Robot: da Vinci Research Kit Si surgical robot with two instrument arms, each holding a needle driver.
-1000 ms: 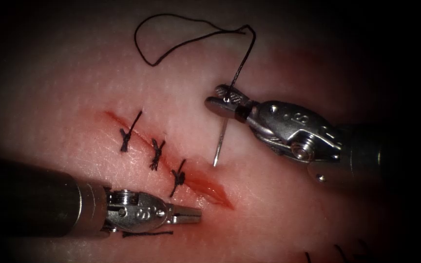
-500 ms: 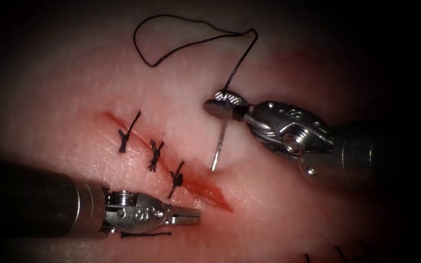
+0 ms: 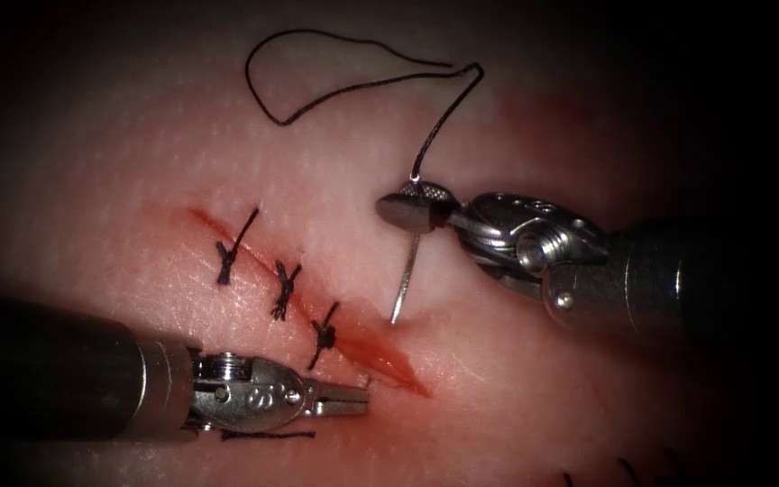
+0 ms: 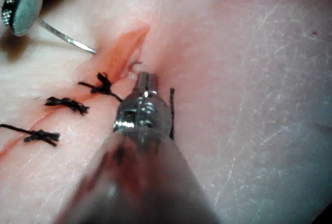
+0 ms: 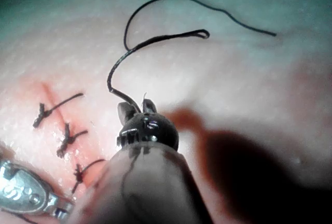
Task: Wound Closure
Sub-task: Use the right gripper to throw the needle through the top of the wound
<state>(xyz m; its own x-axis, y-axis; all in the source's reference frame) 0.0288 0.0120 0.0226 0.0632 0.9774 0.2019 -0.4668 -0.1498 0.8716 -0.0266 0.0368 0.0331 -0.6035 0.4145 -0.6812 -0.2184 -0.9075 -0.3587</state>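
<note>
Curved needle [image 3: 405, 278] stands upright, tip touching tissue [image 3: 498, 379] right of cut [image 3: 380, 352].

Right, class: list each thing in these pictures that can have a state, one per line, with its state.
Right gripper: shut on the needle, near its thread end.
Left gripper: shut, holding nothing, tip at the cut's left edge.
Needle: tip on the tissue right of the cut.
Thread: slack, looped on the tissue.
Cut: three stitches tied, lower end open.

The left end effector [image 4: 143, 81] rests closed and empty on the tissue [image 4: 249, 79], just beside the open cut [image 4: 122, 47]. Across the cut, the right end effector [image 4: 21, 6] holds the needle [image 4: 65, 38], its tip touching tissue near the cut's edge. Three stitches [image 4: 67, 105] cross the cut.
</note>
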